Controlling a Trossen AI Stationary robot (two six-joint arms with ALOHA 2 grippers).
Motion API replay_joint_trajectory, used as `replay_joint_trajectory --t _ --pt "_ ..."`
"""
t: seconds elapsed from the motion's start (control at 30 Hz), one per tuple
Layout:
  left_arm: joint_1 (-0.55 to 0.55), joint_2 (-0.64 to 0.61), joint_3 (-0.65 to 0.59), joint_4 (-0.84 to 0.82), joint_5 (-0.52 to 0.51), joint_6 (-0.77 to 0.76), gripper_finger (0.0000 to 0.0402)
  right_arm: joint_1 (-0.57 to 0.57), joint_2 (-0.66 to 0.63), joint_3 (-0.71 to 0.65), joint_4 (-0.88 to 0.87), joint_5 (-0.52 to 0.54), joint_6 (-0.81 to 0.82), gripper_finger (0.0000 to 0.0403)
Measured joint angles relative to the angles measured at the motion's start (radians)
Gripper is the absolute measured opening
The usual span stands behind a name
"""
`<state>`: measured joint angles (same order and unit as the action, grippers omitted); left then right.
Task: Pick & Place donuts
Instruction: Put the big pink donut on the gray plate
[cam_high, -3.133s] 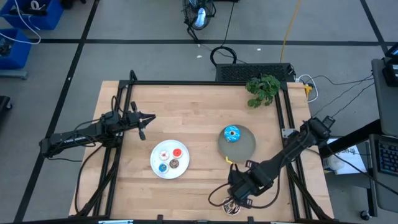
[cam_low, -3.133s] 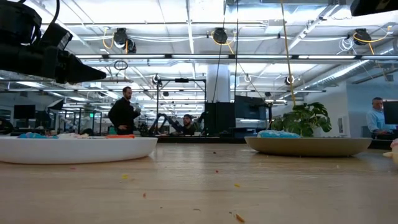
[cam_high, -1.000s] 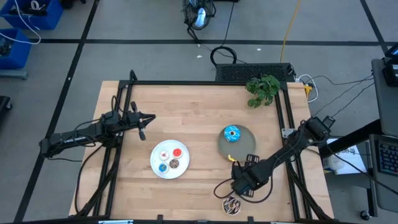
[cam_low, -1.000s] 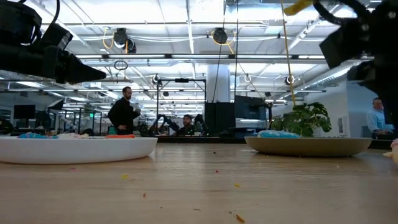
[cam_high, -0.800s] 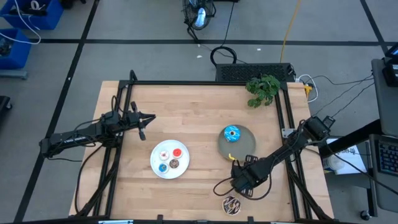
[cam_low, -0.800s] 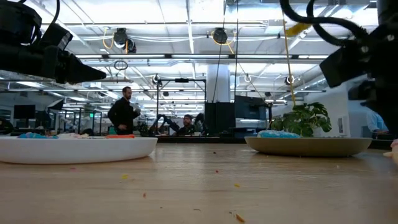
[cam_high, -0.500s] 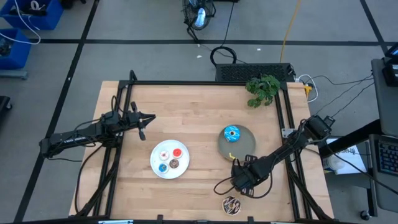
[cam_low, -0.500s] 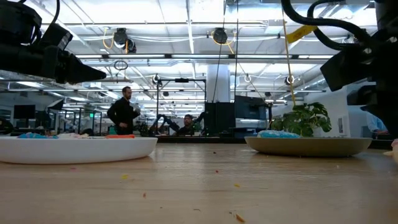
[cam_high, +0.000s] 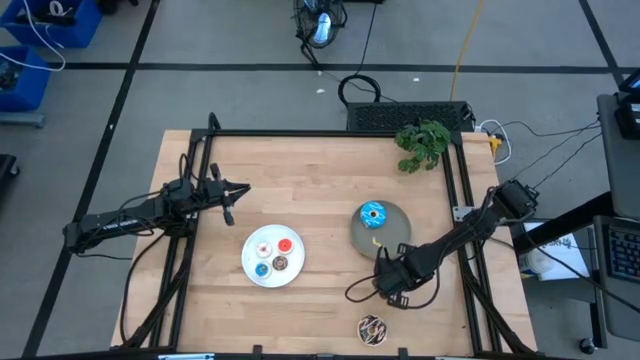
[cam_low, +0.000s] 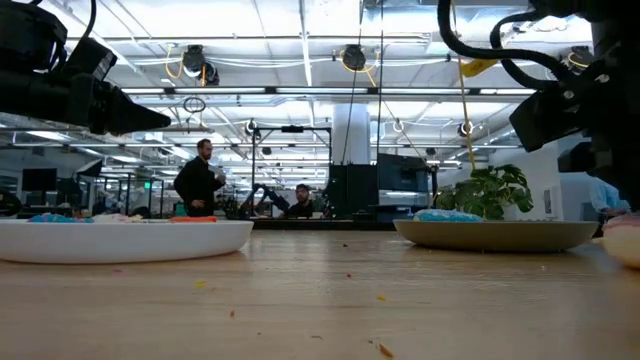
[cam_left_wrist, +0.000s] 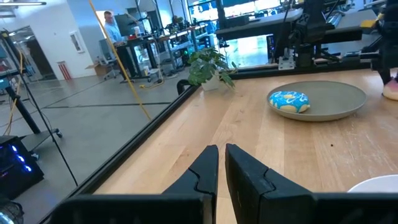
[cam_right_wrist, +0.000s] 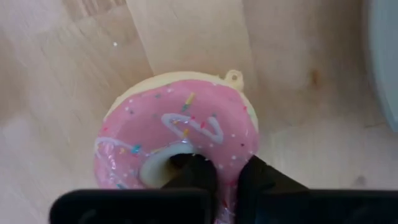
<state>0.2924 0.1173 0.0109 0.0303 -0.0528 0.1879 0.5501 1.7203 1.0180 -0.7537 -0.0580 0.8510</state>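
My right gripper (cam_high: 388, 283) stands near the near edge, just short of the gray plate (cam_high: 396, 237), shut on the pink donut (cam_right_wrist: 180, 134). The donut also peeks in at the low view's edge (cam_low: 627, 238). The blue sprinkled donut (cam_high: 374, 214) lies flat on the gray plate. The chocolate drizzled donut (cam_high: 372, 327) lies on the wood at the near edge. Several tiny donuts (cam_high: 273, 256) sit on the white plate (cam_high: 252, 270). My left gripper (cam_high: 236, 193) waits at the left side, shut, touching nothing. My right gripper comes from above, pointing down, with one finger in the pink donut's hole (cam_right_wrist: 189, 167) and the other outside the ring (cam_right_wrist: 261, 177). The wall of the ring (cam_right_wrist: 229, 163) is pinched between them. The donut stays face up, roughly level, resting on the wood.
A small green plant (cam_high: 423, 141) stands at the far right corner. A black frame rail (cam_high: 455, 180) runs along the table's edges. Bare wood (cam_high: 300, 180) lies between the plates and the far edge. People stand in the room beyond the table (cam_low: 199, 183).
My right gripper has moved from near the chocolate donut toward the far edge and the gray plate, coming down onto the pink donut. The chocolate donut has stayed at the near edge.
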Motion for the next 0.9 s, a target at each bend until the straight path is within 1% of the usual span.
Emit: replay_joint_trajectory --t 0.07,0.17,0.27,0.33,0.4,0.5,0.7,0.8,0.9 --pt "0.0 0.0 0.0 0.0 0.0 0.0 0.0037 -0.007 -0.033 -0.002 -0.006 -0.003 0.001 0.0011" --pt "0.0 0.0 0.0 0.001 0.0 0.0 0.0037 -0.009 -0.099 0.0 -0.005 0.0 0.001 0.0023" --pt "0.0 0.0 0.0 0.002 0.0 0.0 0.0037 -0.012 -0.133 0.024 -0.019 0.019 0.004 0.0023" --pt "0.0 0.0 0.0 0.002 0.0 0.006 0.0037 -0.012 -0.145 0.065 -0.035 0.051 -0.002 0.0014" --pt "0.0 0.0 0.0 0.002 0.0 0.012 0.0037 -0.012 -0.144 0.121 -0.063 0.058 -0.026 0.0008" --pt "0.0 0.0 0.0 0.002 -0.001 0.012 0.0037 -0.013 -0.135 0.216 -0.13 0.065 -0.06 0.0008" --pt "0.0 0.0 0.0 0.002 0.0 0.013 0.0037 -0.019 -0.134 0.387 -0.302 0.14 -0.088 0.0008" --pt "0.0 0.0 0.0 0.002 0.0 0.013 0.0037 -0.027 -0.135 0.44 -0.381 0.162 -0.091 0.0009" --pt "0.0 0.0 0.0 0.003 0.0 0.013 0.0037 -0.05 -0.134 0.447 -0.417 0.162 -0.1 0.0009"
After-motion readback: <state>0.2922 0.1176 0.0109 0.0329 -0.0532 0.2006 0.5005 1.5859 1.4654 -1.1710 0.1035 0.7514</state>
